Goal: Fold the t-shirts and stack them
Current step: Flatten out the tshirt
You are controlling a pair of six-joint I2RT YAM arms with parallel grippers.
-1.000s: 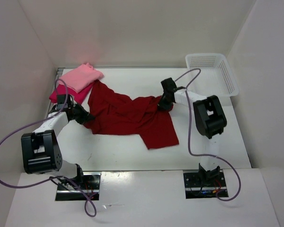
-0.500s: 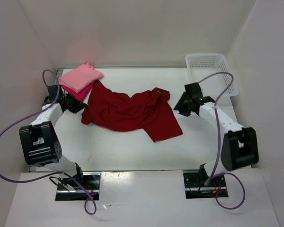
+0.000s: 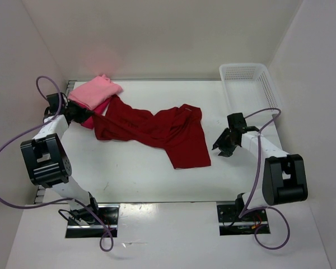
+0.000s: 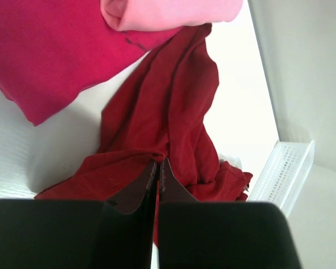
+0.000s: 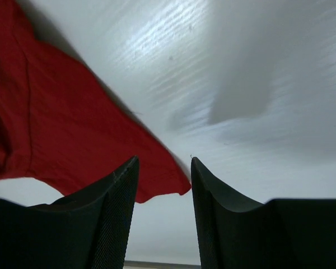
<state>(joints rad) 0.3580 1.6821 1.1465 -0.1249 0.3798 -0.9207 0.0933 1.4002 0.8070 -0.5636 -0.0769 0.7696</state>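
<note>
Three shirts lie on my table (image 3: 134, 174): maroon shirt (image 3: 157, 130) spread mid-table, its edge pinched in my left gripper (image 4: 158, 165); pink shirt (image 3: 95, 91) atop crimson shirt (image 4: 45, 50); right gripper (image 5: 163, 162) gapes empty.

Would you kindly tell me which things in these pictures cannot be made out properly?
- Left wrist view: the crimson shirt is cut off by the left edge and overlain by the pink shirt.
- Same view: the maroon shirt has its pinched part hidden inside the shut left gripper.
- Right wrist view: the left edge cuts off the maroon shirt.
</note>
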